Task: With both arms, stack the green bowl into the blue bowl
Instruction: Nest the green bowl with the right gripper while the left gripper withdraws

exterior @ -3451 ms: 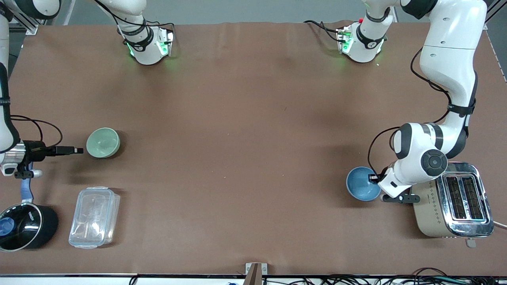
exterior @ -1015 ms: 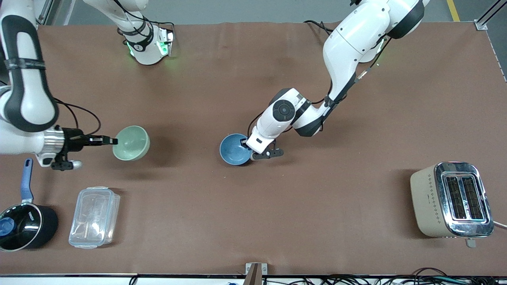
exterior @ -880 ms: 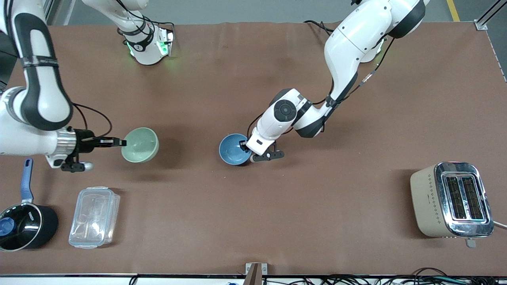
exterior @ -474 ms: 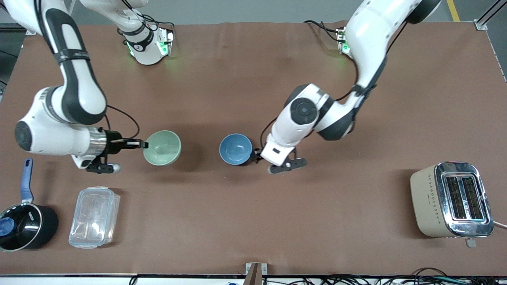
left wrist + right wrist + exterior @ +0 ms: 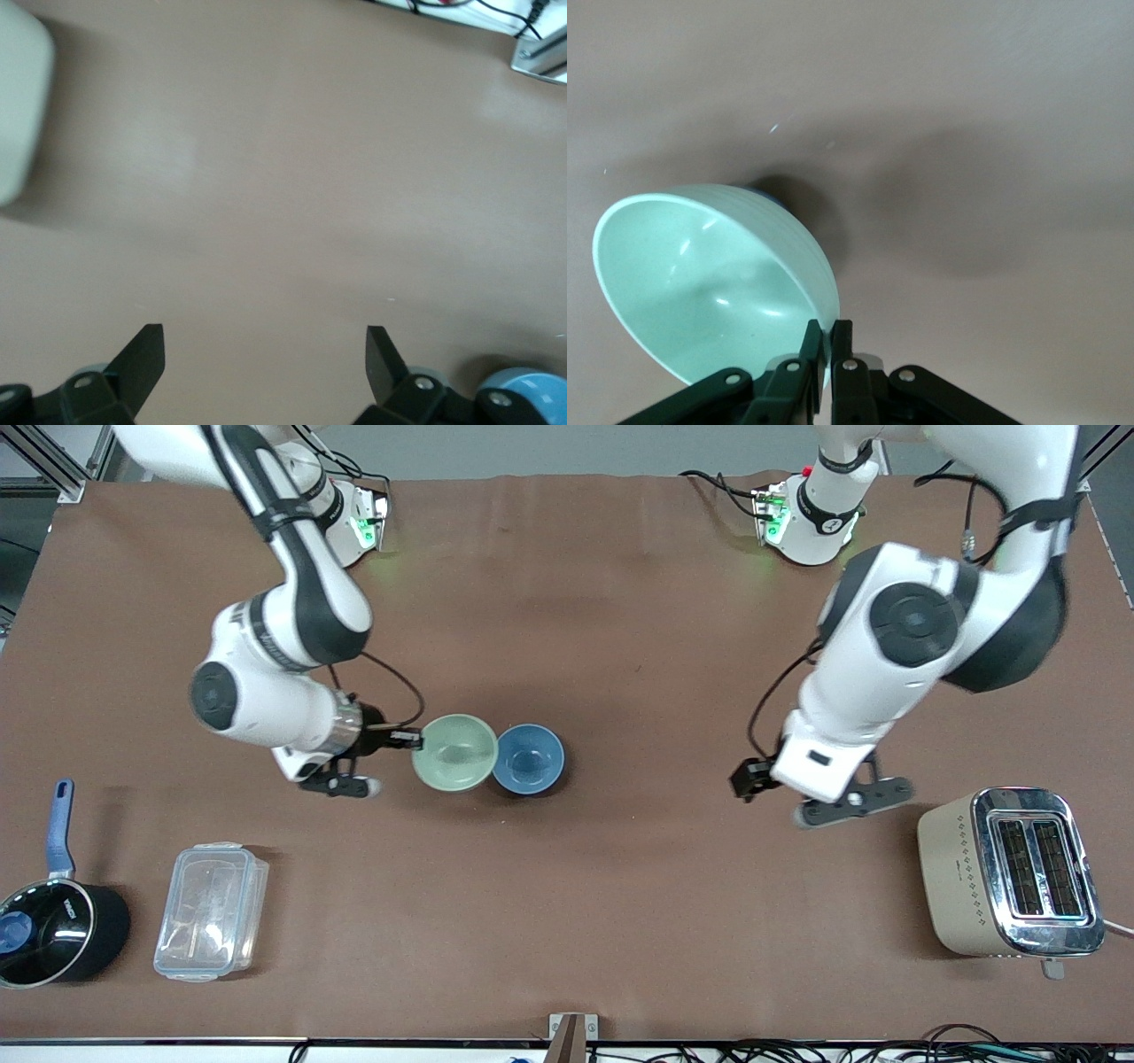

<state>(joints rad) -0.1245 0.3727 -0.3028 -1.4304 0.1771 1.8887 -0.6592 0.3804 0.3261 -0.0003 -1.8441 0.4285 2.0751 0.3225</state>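
Front view: the right gripper (image 5: 415,738), on the white arm from the base at 11 o'clock, holds the small glossy pale mint-green bowl (image 5: 454,752) by its rim, jaws pinching the edge. The bowl hangs over the brown counter (image 5: 620,646) near its centre, its rim overlapping the edge of the small sky-blue bowl (image 5: 528,758), which sits on the counter just beside it toward the left arm's end. The left gripper (image 5: 744,781) hangs over bare counter, well apart from both bowls, between the blue bowl and the beige-and-chrome toaster (image 5: 1010,872) at 4 o'clock. At 8 o'clock: a clear plastic lidded box (image 5: 211,911) and a black saucepan with a blue handle (image 5: 55,926).

Left wrist view: left jaws spread wide, nothing between them, plain counter below.

Right wrist view: right jaws pressed on the green bowl's rim, the bowl tilted; a sliver of dark blue shows under it.
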